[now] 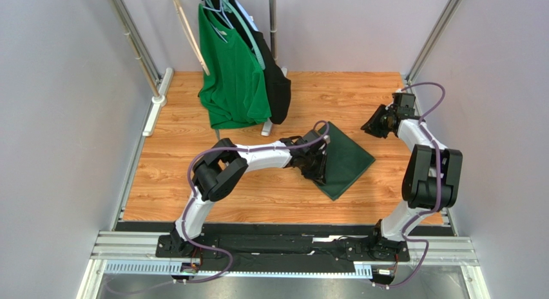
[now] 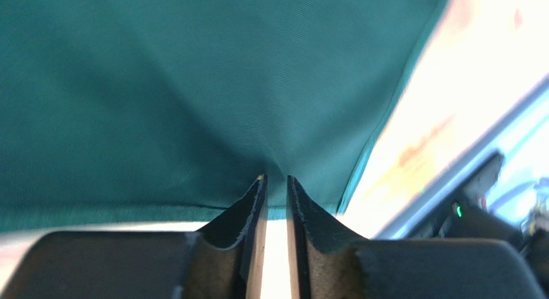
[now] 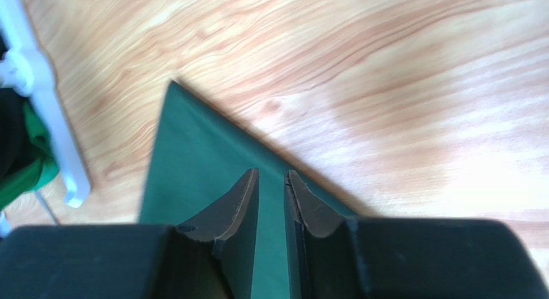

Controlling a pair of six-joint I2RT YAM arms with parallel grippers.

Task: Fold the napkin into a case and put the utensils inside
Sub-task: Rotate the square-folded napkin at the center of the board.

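The napkin is a dark green cloth lying folded, as a slanted rectangle, on the wooden table right of centre. My left gripper is at its left edge. In the left wrist view the jaws are slightly open at the napkin's hem, and the cloth fills the view. My right gripper hovers off the napkin's far right side, apart from it. Its jaws stand nearly together with nothing between them, above the napkin's corner. No utensils are in view.
A brighter green T-shirt and a black garment hang on a rack at the back, left of centre. The rack's white foot stands near the napkin's far corner. Metal frame posts and grey walls border the table.
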